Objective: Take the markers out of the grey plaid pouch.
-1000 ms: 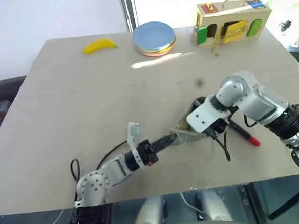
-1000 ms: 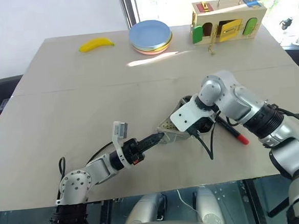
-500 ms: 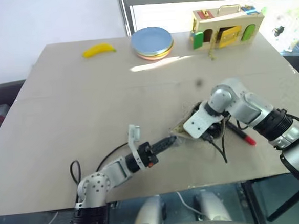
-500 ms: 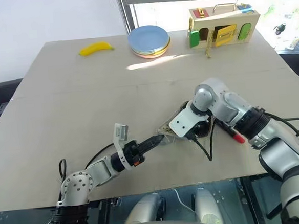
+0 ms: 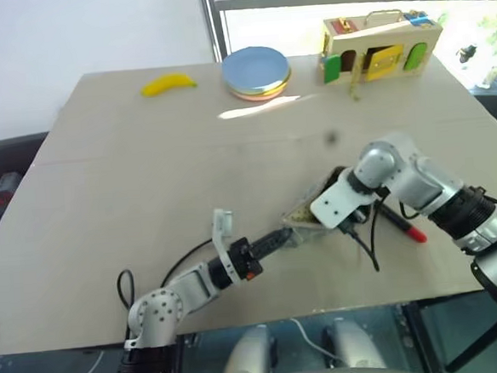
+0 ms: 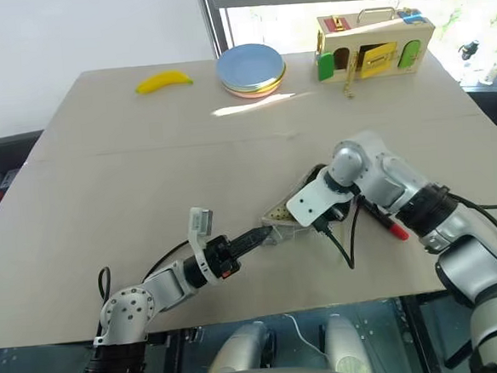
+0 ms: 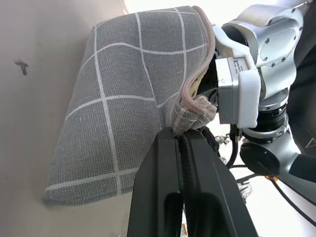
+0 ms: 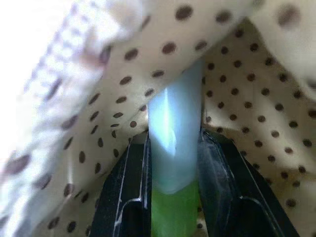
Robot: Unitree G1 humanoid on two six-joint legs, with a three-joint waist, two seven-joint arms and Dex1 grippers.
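Observation:
The grey plaid pouch (image 5: 305, 211) lies right of the table's middle, its mouth lifted so the tan dotted lining shows. My left gripper (image 5: 284, 233) is shut on the pouch's (image 7: 118, 98) near rim, pinching the fabric edge between its black fingers (image 7: 168, 163). My right hand reaches down into the mouth from the right. Inside, my right gripper (image 8: 174, 140) is shut on the light green marker (image 8: 175, 113), one finger pressing each side of it. The black marker (image 5: 402, 224) with a red end lies on the table just right of the pouch.
At the far edge lie a yellow banana (image 5: 168, 84), a stack of round plates (image 5: 256, 70) and a wooden box with coloured doors (image 5: 381, 47). A black cable (image 5: 368, 245) loops off my right wrist toward the near table edge.
The head view has shifted slightly. My right hand stays in the pouch's mouth and my left gripper keeps its hold on the rim.

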